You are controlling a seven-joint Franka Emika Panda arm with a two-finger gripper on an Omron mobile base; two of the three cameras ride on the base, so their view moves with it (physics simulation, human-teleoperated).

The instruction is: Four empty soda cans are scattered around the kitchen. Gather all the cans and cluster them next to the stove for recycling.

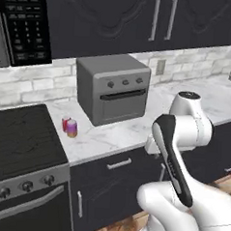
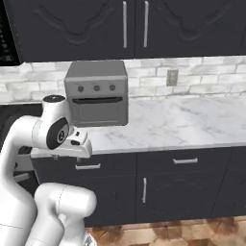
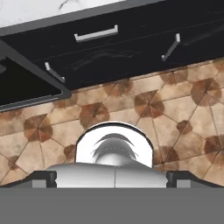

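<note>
Left base view: two soda cans beside stove

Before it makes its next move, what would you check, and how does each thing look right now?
1. Cans already by the stove: ok; a red can and a purple-pink can stand together on the counter at its edge.
2. All four cans gathered: not ok; two stand there.
3. Gripper free: ok; open, nothing between its tips.
4. Gripper aimed at a can: not ok; it faces the tile floor and lower cabinets.
5. Toaster oven clear of the cans: ok; apart.
</note>
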